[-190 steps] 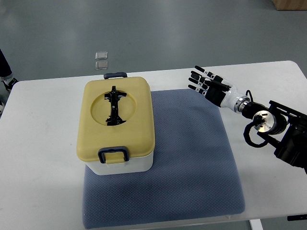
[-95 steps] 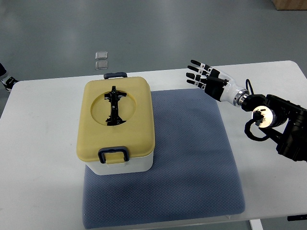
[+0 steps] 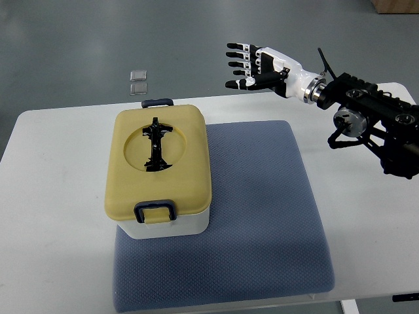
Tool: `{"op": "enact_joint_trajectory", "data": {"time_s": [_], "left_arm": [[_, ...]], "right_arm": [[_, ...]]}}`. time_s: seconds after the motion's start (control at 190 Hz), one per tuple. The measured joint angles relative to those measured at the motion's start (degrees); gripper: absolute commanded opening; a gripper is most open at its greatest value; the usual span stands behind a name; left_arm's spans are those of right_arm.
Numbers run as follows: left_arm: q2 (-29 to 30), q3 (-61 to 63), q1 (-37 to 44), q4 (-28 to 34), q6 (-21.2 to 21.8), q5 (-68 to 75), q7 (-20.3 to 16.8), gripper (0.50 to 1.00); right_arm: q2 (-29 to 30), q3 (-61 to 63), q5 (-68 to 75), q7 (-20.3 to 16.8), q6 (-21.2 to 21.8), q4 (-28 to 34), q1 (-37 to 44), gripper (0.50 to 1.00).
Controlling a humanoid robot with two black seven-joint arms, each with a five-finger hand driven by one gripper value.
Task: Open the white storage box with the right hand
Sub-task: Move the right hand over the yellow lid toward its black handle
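Box [image 3: 158, 173]: white, yellow lid shut, on left part of blue mat [image 3: 262, 216] on table [image 3: 52, 216]. Right hand [image 3: 258, 65]: fingers spread, empty, above table's far edge, well apart from box. Two small squares [image 3: 138, 82] on floor beyond.

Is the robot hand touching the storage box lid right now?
No, the right robot hand is open and up beyond the table's far edge, well clear of the yellow lid on the closed storage box.

The box [image 3: 169, 226] is white with a mustard-yellow lid [image 3: 157, 163], a black handle [image 3: 156, 144] and dark blue latches [image 3: 154, 211]. The mat [image 3: 262, 216] is blue-grey with a fine dotted weave. The desk [image 3: 52, 216] is white.
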Motion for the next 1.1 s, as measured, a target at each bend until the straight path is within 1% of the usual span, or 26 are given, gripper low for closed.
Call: {"op": "enact_joint_trajectory", "data": {"time_s": [0.1, 0.185, 0.317, 0.47, 0.617, 0.77, 0.929, 1.098], "left_arm": [[0.0, 0.0, 0.0, 0.0, 0.0, 0.0, 0.0, 1.000], [0.0, 0.0, 0.0, 0.0, 0.0, 0.0, 0.0, 1.000], [0.0, 0.0, 0.0, 0.0, 0.0, 0.0, 0.0, 1.000], [0.0, 0.0, 0.0, 0.0, 0.0, 0.0, 0.0, 1.000], [0.0, 0.0, 0.0, 0.0, 0.0, 0.0, 0.0, 1.000], [0.0, 0.0, 0.0, 0.0, 0.0, 0.0, 0.0, 1.000], [0.0, 0.0, 0.0, 0.0, 0.0, 0.0, 0.0, 1.000], [0.0, 0.0, 0.0, 0.0, 0.0, 0.0, 0.0, 1.000]], "right_arm": [[-1.5, -0.1, -9.7, 0.2, 0.1, 3.0, 3.3, 0.934], [-2.8, -0.2, -17.2, 1.1, 2.1, 4.6, 5.6, 0.934], [-3.8, -0.5, -27.7, 5.0, 6.2, 7.4, 8.3, 0.934], [-3.5, -4.3, -36.8, 8.9, 7.5, 10.3, 12.5, 0.934], [-3.0, -8.7, -44.0, 13.0, 7.6, 14.0, 16.9, 0.934], [-0.9, -11.5, -50.6, 15.9, 7.3, 16.6, 21.1, 0.934], [1.9, -14.7, -52.8, 16.8, 6.3, 17.0, 24.4, 0.936], [3.9, -19.0, -58.2, 17.0, 1.7, 16.9, 25.4, 0.934]]}}
